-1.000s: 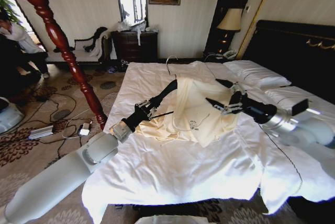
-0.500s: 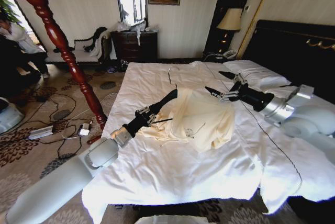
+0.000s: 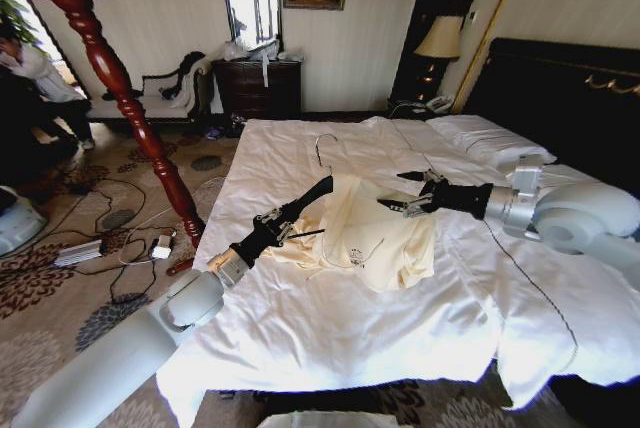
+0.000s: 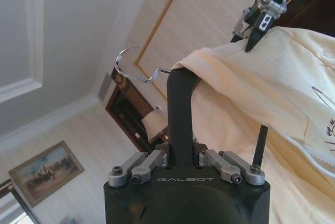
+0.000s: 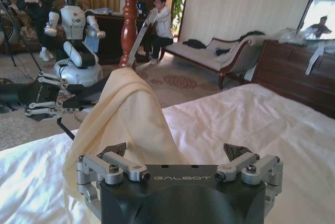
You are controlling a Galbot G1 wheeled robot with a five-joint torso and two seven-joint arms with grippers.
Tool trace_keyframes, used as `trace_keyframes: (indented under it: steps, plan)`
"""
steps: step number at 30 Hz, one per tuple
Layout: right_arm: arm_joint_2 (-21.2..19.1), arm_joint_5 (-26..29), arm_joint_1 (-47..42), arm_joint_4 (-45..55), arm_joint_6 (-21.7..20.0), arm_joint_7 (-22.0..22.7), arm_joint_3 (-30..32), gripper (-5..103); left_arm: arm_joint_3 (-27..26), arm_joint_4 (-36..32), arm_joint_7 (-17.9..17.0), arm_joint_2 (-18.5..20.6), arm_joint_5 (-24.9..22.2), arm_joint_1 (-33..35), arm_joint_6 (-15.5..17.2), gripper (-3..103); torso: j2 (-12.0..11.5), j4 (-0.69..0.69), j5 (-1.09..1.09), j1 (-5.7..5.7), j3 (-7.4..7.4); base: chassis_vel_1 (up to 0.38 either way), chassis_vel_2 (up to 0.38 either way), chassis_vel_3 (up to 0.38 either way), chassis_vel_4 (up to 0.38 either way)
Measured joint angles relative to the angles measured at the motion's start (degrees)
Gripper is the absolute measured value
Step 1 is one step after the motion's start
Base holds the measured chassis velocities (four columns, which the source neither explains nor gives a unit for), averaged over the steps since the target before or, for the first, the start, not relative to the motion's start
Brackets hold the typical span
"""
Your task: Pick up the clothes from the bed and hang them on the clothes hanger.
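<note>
The clothes (image 3: 375,233), one soft cream long-sleeved garment of thin fabric, lie mostly bunched on the wrinkled white bed, partly pulled over the slim black clothes hanger (image 3: 303,204) with its curved silver hook. The left gripper (image 3: 283,224) is pinched on the hanger's black arm, holding it tilted up over the duvet. In the left wrist view, fabric covers the hanger's shoulder (image 4: 180,85) beside the hook. The right gripper (image 3: 404,191), fingers spread, hovers just beside the garment's upper edge near the white pillows (image 3: 490,138). A turned red wooden post (image 3: 110,73) stands beside the bed.
</note>
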Motion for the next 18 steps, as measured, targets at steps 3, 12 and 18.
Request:
trace_keyframes:
  steps: [3, 12, 18]
  plan:
    - [-0.9, 0.8, 0.1, -0.1, -1.5, -1.4, 0.0, 101, -0.1, 0.0, 0.2, -0.3, 1.0, 0.0, -0.7, 19, 0.0, 0.00, 0.00, 0.00, 0.00, 0.000, 0.000, 0.000, 0.000]
    - [-1.4, 1.2, -0.1, -0.2, -2.8, -5.6, -0.3, 73, 0.4, 1.1, 0.2, -1.7, 2.4, -0.9, -0.8, 19, 0.0, 0.00, 0.00, 0.00, 0.00, 0.000, 0.000, 0.000, 0.000]
    - [-1.1, 0.0, -0.3, -0.5, -1.6, -6.5, -0.7, 51, 0.8, 1.6, 0.1, -2.0, 2.5, -1.6, -0.6, 19, 0.0, 0.00, 0.00, 0.00, 0.00, 0.000, 0.000, 0.000, 0.000]
